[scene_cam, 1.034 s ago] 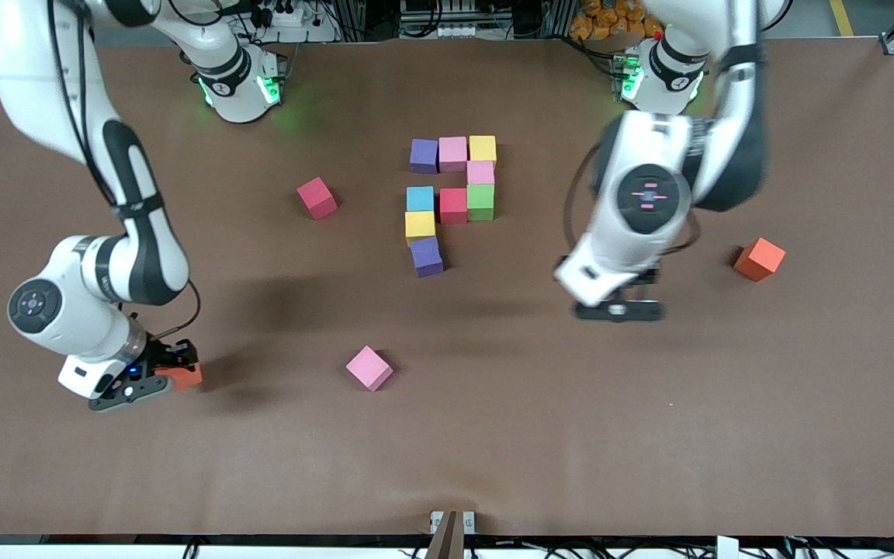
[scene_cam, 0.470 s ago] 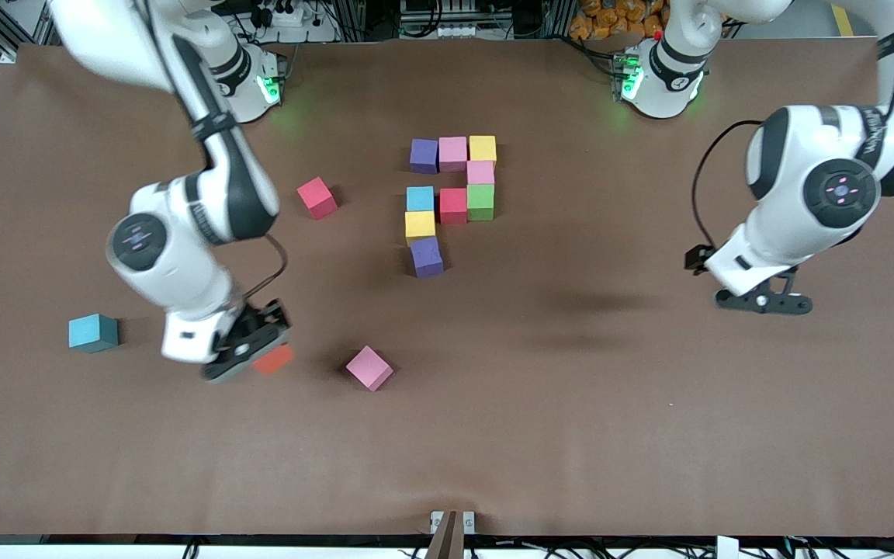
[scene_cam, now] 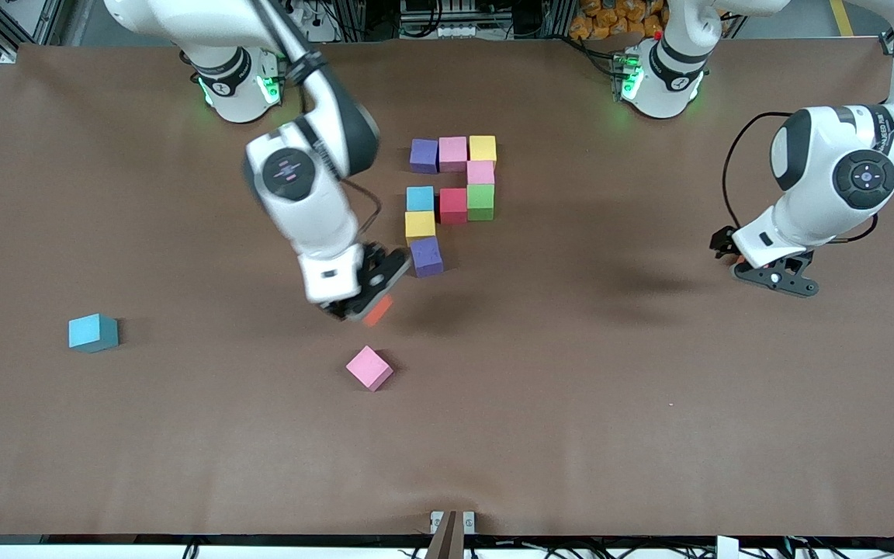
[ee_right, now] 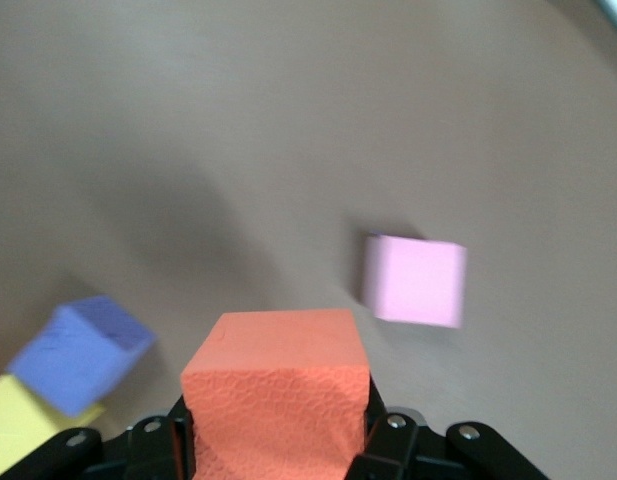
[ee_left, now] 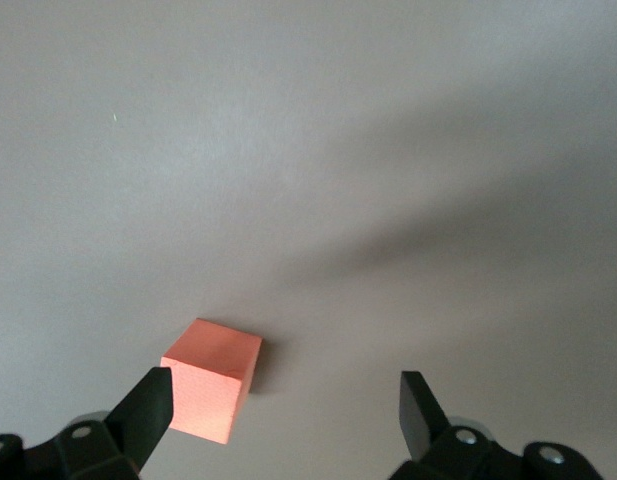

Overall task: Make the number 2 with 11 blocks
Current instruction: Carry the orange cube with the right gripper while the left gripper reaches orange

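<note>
— What's on the brown tabletop?

— Mid-table, toward the edge where the arms are mounted, a cluster of blocks: purple, pink and yellow in a row, then pink, green, red, light blue, yellow and purple nearer the camera.

— And the right gripper?

— Up over the table just beside that last purple block, its fingers closed tight on an orange block. A loose pink block lies near it, toward the front edge.

— The left gripper?

— Spread as wide as it goes, holding nothing, above another orange block near its own end. A light blue block sits alone by the right arm's end.
</note>
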Robot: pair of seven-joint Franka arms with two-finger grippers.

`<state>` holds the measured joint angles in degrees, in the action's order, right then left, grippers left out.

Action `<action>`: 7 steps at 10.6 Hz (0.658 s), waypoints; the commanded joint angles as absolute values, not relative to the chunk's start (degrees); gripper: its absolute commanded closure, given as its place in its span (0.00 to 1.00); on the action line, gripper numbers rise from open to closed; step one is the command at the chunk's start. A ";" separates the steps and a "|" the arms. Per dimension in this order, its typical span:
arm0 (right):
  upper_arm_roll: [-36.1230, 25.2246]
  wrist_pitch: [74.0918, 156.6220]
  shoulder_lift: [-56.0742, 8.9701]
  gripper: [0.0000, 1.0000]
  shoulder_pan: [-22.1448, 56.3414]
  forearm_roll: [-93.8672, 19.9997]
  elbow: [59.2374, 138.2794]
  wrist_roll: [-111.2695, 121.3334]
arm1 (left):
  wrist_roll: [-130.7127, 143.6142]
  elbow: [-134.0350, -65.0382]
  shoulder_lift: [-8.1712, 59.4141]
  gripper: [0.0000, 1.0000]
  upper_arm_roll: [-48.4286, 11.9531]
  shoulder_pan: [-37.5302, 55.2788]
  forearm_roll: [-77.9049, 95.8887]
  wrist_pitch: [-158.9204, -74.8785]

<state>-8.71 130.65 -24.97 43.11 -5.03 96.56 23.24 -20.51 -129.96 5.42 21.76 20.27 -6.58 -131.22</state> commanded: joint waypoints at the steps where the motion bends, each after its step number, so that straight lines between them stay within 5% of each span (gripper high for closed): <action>1: -9.23 131.39 -25.39 0.47 47.53 -3.78 97.38 23.99 | -28.79 -134.38 4.39 0.00 20.74 16.62 -8.09 -136.83; 7: -9.23 131.57 -30.49 0.46 53.17 -3.95 94.76 33.13 | -41.20 -134.56 10.53 0.00 21.01 11.53 -10.81 -144.65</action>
